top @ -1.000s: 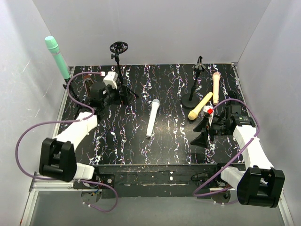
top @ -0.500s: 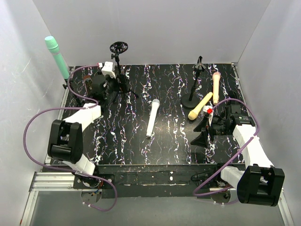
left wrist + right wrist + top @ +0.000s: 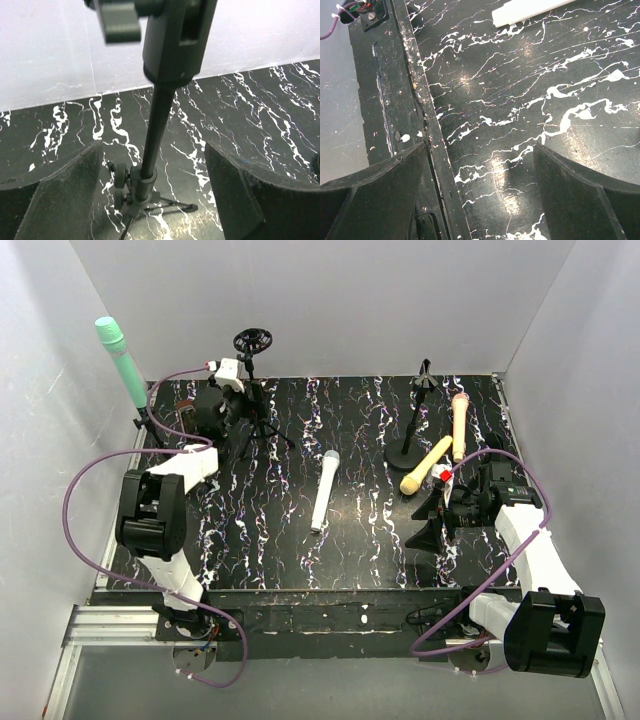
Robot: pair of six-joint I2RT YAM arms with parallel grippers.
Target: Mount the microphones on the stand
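Note:
A white microphone [image 3: 324,490] lies mid-table. A yellow microphone [image 3: 425,465] and a peach-pink one [image 3: 459,425] lie at the right, by a round-base stand [image 3: 412,430]. A mint green microphone [image 3: 120,362] stands tilted in a holder at the far left edge. My left gripper [image 3: 243,412] is open around the pole [image 3: 155,135] of a black tripod stand [image 3: 252,342]; the pole sits between the fingers [image 3: 60,200] without touching them. My right gripper [image 3: 425,522] is open and empty, low over the front right of the table.
White walls close in the back and both sides. The right wrist view shows the table's front edge strip [image 3: 427,130] and one end of the white microphone [image 3: 530,10]. Purple cables loop beside both arms.
My left arm has folded back and moved its gripper toward the back, closer to the tripod stand's pole. The right arm and the microphones have not moved.

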